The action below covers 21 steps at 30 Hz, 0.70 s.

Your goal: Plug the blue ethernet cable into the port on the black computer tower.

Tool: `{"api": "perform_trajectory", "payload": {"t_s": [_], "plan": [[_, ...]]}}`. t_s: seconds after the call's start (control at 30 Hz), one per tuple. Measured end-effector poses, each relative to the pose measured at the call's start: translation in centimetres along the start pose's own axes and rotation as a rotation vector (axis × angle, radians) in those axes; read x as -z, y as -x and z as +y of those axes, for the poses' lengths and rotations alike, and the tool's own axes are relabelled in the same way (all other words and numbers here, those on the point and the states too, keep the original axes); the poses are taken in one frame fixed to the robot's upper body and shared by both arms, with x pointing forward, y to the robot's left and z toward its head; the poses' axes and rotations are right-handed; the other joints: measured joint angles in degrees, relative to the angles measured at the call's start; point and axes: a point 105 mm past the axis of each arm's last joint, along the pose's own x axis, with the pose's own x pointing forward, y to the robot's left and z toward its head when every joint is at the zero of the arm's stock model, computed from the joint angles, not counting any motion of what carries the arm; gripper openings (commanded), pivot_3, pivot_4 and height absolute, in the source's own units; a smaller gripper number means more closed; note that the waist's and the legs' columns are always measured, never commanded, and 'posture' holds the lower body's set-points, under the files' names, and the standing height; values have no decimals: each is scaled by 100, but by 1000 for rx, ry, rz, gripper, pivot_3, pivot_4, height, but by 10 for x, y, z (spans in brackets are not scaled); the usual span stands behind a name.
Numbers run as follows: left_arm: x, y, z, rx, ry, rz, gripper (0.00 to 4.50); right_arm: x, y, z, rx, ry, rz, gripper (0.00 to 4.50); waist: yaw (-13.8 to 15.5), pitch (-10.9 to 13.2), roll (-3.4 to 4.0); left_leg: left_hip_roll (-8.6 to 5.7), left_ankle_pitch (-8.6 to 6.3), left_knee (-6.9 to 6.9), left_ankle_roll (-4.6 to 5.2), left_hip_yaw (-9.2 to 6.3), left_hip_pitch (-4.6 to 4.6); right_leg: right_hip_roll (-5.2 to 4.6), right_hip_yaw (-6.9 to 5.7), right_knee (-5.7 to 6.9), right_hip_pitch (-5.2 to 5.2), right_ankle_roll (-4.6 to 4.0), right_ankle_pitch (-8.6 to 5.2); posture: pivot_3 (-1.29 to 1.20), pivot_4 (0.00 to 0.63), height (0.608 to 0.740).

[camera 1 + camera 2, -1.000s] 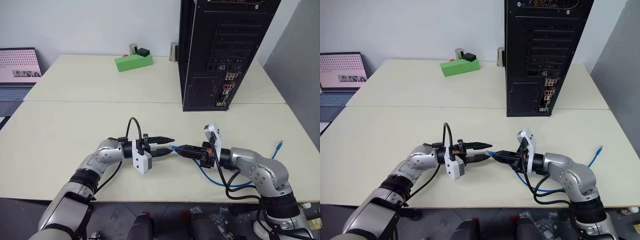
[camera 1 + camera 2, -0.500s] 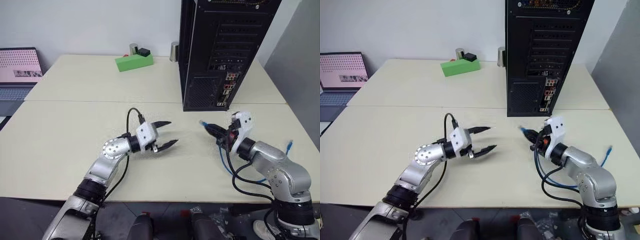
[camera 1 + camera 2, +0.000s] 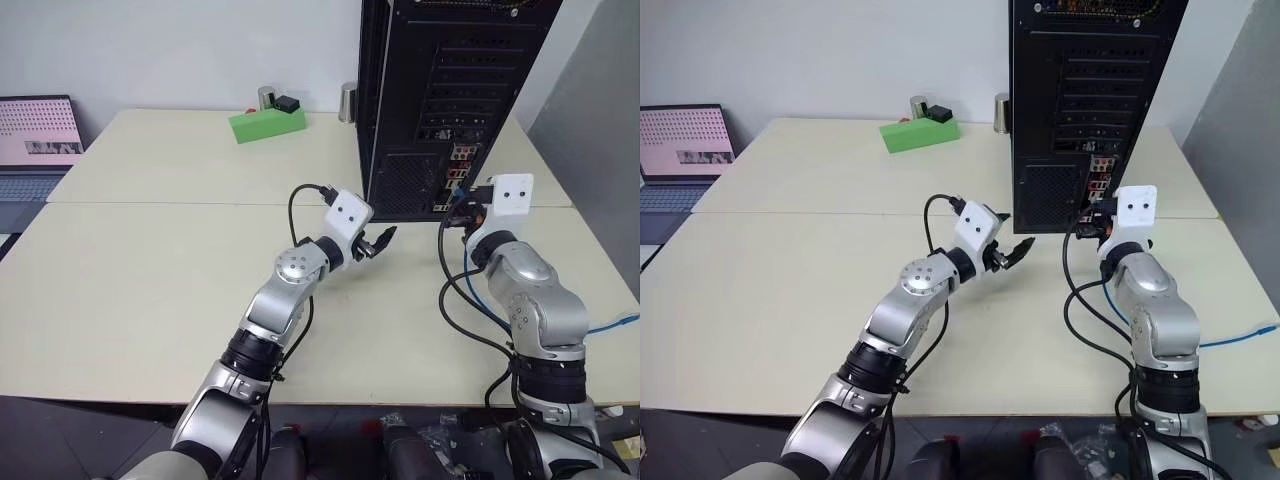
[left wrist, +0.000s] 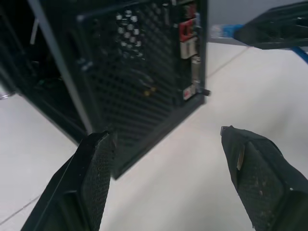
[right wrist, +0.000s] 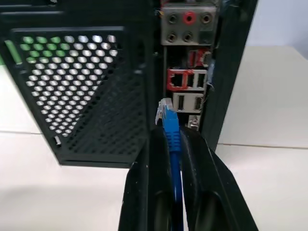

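The black computer tower (image 3: 440,100) stands at the back right of the table, rear panel facing me. My right gripper (image 5: 172,131) is shut on the blue ethernet cable (image 5: 172,139), level and just short of the panel. The clear plug (image 5: 165,108) sticks out past the fingertips, a little below a red-framed squarish socket, the port (image 5: 177,80), in the connector cluster. The rest of the cable trails off the table's right side (image 3: 612,324). Left of the right gripper (image 3: 458,212), my left gripper (image 3: 378,241) is open and empty, pointing at the tower's lower mesh grille (image 4: 139,82).
A green box (image 3: 266,124) and two small metal cans (image 3: 346,102) sit at the back of the table, left of the tower. A laptop (image 3: 35,140) stands at the far left. Black arm wires (image 3: 450,290) loop under the right wrist.
Both arms rose and swung forward to the tower. The right gripper carried the plug from mid-table up to the rear panel. The left gripper opened wider, left the plug and rolled over.
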Motion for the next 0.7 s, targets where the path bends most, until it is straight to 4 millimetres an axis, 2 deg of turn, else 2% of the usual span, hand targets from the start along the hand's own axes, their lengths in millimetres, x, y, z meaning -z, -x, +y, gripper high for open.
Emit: {"api": "perform_trajectory", "payload": {"t_s": [0.27, 0.5, 0.7], "plan": [[-2, -4, 2, -33, 34, 12, 3652, -11, -14, 0, 6, -51, -8, 6, 0, 0, 0, -1, 0, 2, 0, 0, -5, -2, -1, 3, -5, 0, 0, 0, 150, 740], [-3, -4, 10, -58, 23, 13, 3652, -5, -18, 0, 8, -64, 21, 6, 1, 0, 0, -1, 0, 2, 0, 1, -6, -2, 0, 3, -6, 0, 0, 0, 150, 740], [-7, -5, 12, -60, 22, 3, 3652, -9, -21, 3, -5, -64, 17, 6, 2, 0, 0, -1, 0, 1, 0, 2, -8, -2, 0, 3, -7, 0, 0, 0, 150, 740]]}}
